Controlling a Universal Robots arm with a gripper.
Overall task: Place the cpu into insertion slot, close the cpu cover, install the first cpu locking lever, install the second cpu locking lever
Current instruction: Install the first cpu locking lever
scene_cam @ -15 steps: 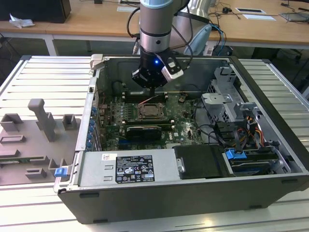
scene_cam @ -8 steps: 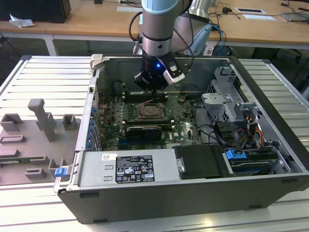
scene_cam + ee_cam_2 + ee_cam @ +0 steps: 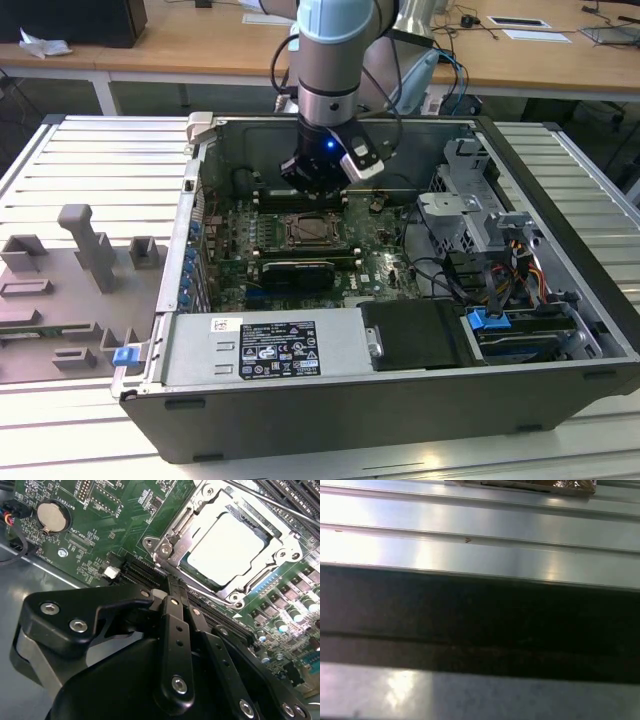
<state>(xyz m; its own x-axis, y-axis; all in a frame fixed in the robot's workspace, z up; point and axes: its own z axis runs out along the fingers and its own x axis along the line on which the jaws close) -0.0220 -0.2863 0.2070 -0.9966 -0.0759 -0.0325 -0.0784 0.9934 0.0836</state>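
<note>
Second wrist view, gripper (image 3: 172, 587) beside covered cpu (image 3: 225, 547), coin battery (image 3: 52, 516) apart

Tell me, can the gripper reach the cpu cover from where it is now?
Probably yes. The gripper hangs inside the open case, beside the insertion slot, and the cpu cover lies over the cpu with nothing above it.
</note>
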